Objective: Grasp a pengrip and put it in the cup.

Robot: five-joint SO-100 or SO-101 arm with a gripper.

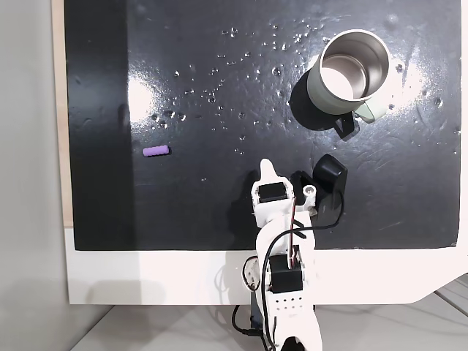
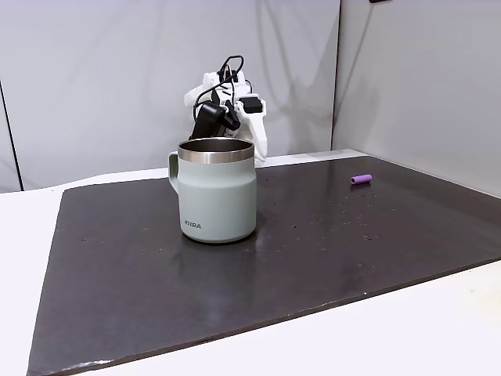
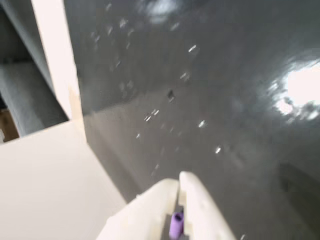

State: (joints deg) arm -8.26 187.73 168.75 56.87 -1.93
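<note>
Glossy black mat (image 1: 219,88), speckled with droplets, lies on a white table (image 1: 183,278). My gripper (image 3: 179,181) has smooth white fingers nearly closed to a thin slit, holding nothing. The pengrip (image 1: 156,152), a short lilac tube, lies on its side at the mat's left in a fixed view, well apart from the cup (image 1: 349,69), a matte grey-green mug with a shiny steel interior, far right.

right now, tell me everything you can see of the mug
The mug is pale grey-green outside, with a shiny steel rim and interior, a side handle and small dark lettering low on its wall. It stands upright and looks empty on the dark mat, toward the top right in a fixed view. Nothing touches it but the mat.
</note>
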